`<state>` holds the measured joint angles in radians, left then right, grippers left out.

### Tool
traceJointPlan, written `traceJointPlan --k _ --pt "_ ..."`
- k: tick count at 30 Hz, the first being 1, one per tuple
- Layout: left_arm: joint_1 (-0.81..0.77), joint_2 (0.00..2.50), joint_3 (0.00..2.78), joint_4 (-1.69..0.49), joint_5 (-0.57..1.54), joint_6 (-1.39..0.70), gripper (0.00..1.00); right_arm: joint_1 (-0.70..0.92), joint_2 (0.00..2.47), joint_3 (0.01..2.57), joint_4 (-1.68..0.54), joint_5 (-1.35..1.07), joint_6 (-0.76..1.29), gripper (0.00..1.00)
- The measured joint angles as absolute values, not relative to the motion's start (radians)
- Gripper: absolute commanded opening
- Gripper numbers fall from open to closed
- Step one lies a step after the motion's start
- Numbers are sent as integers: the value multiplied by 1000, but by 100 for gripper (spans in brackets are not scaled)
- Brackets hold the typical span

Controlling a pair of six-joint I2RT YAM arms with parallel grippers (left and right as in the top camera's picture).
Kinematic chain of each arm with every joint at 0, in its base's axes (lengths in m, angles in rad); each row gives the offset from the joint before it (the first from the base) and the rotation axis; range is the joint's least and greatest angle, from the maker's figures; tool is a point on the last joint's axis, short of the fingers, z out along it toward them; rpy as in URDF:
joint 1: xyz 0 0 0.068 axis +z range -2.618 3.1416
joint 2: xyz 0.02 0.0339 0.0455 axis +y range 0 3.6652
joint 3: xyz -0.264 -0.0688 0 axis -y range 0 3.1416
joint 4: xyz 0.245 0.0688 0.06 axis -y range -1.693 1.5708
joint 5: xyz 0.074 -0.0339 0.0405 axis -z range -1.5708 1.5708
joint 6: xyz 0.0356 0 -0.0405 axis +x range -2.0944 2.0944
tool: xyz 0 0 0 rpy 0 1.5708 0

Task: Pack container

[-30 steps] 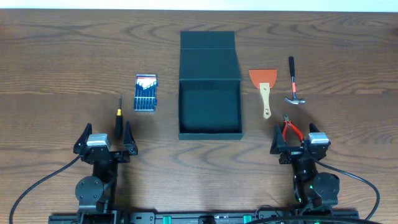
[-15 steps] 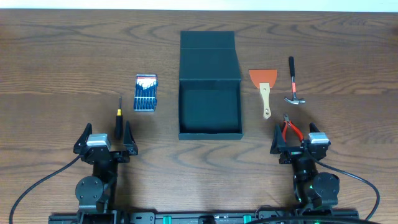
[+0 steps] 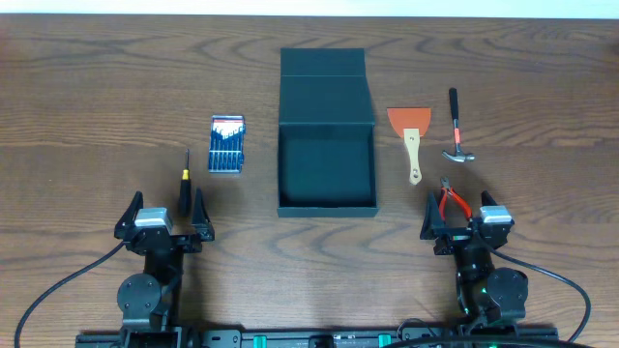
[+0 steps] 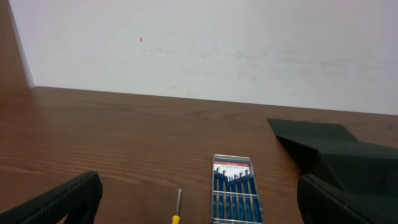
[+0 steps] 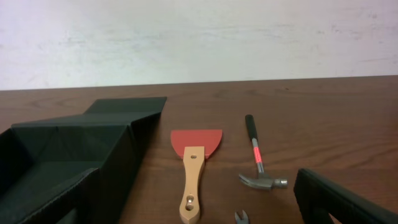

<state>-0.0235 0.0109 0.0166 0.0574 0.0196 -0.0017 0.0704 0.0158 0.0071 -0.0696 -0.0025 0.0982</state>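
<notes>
The dark teal-black container (image 3: 326,169) stands open at the table's middle, its flap lid lying back behind it; it also shows in the left wrist view (image 4: 348,155) and the right wrist view (image 5: 68,155). My left gripper (image 3: 162,215) is open and empty near the front edge, just in front of a yellow-handled screwdriver (image 3: 185,184) (image 4: 177,208). My right gripper (image 3: 465,218) is open and empty, with red-handled pliers (image 3: 451,198) between its fingers' reach; only the pliers' tip (image 5: 241,217) shows in the wrist view.
A blue screwdriver-set case (image 3: 227,145) (image 4: 234,190) lies left of the container. A red scraper with a wooden handle (image 3: 411,140) (image 5: 194,168) and a small hammer (image 3: 456,128) (image 5: 258,163) lie to its right. A white wall stands behind the table.
</notes>
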Motion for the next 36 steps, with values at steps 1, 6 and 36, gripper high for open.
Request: traceJointPlan --k 1,6,36 --pt "-23 11 17 57 20 -2 99 70 16 7 -70 -2 98 99" --pt "-23 11 17 57 20 -2 99 70 16 7 -70 -2 98 99" --pt "-23 10 17 56 20 -2 98 70 226 127 -119 -22 130 99"
